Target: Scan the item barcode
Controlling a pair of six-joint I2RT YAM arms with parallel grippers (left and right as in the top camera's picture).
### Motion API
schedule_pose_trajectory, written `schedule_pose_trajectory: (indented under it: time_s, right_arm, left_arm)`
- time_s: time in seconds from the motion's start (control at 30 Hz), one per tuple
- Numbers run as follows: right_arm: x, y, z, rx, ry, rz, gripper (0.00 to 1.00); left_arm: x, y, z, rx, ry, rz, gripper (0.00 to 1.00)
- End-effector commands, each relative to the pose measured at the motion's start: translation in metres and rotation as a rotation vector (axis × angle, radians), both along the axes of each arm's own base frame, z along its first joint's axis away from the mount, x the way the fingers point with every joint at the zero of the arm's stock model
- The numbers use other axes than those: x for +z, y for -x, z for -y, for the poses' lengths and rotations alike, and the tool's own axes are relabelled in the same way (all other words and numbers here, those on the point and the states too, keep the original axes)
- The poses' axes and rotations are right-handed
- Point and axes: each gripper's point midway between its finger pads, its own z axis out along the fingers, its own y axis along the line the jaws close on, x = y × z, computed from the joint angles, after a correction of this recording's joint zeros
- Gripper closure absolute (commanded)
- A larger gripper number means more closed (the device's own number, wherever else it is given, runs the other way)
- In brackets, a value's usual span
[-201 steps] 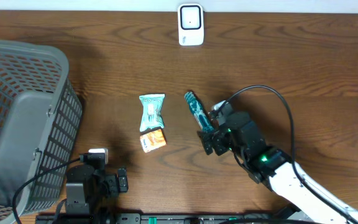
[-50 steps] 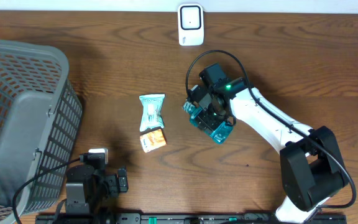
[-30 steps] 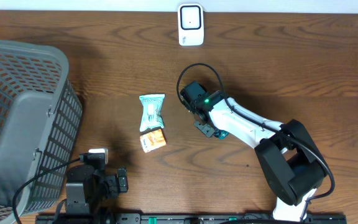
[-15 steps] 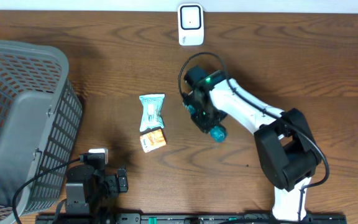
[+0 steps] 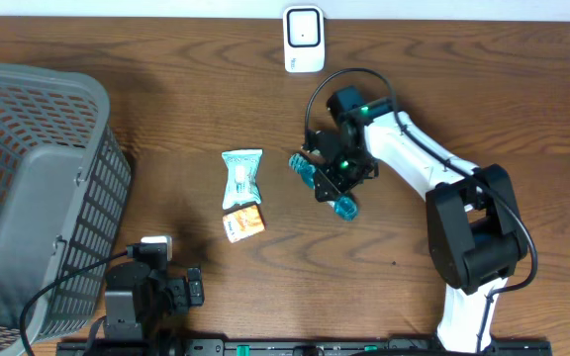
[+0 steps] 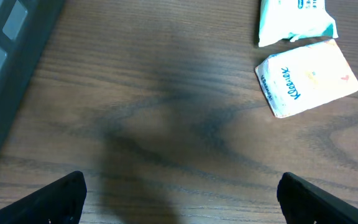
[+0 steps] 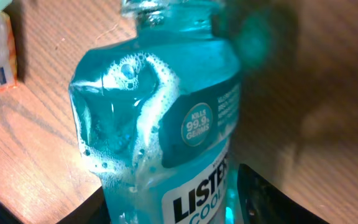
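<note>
The right hand (image 5: 334, 176) pinched the mouthwash bottle (image 5: 345, 207) at mid-body, at 3 o'clock from the teal packet (image 5: 241, 177); liquid-filled, it was likely heavy, stiff and slick, best gripped across its body.

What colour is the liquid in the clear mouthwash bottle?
Translucent teal; the clear mouthwash bottle shows best in the right wrist view.
</note>
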Motion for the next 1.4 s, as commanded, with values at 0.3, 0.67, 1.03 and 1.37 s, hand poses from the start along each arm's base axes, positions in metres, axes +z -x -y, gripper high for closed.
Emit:
schedule_pose_trajectory:
  time_s: [0.3,0.67,1.03,1.37]
  right_arm:
    - [0.006,-0.014,0.002,-0.015,-0.031,0.038,0.41]
    - [0.019,-0.015,-0.001,-0.035,-0.040,0.062,0.01]
    - [0.033,-0.016,-0.010,-0.050,0.024,0.144,0.01]
    - [0.019,-0.016,-0.036,-0.037,0.325,0.409,0.01]
  left_arm:
    - [0.003,0.000,-0.001,0.005,-0.001,0.008,0.02]
    - [0.003,0.000,-0.001,0.005,-0.001,0.008,0.02]
    - [0.003,0.000,-0.001,0.005,-0.001,0.008,0.02]
    - [0.003,0.000,-0.001,0.005,-0.001,0.008,0.02]
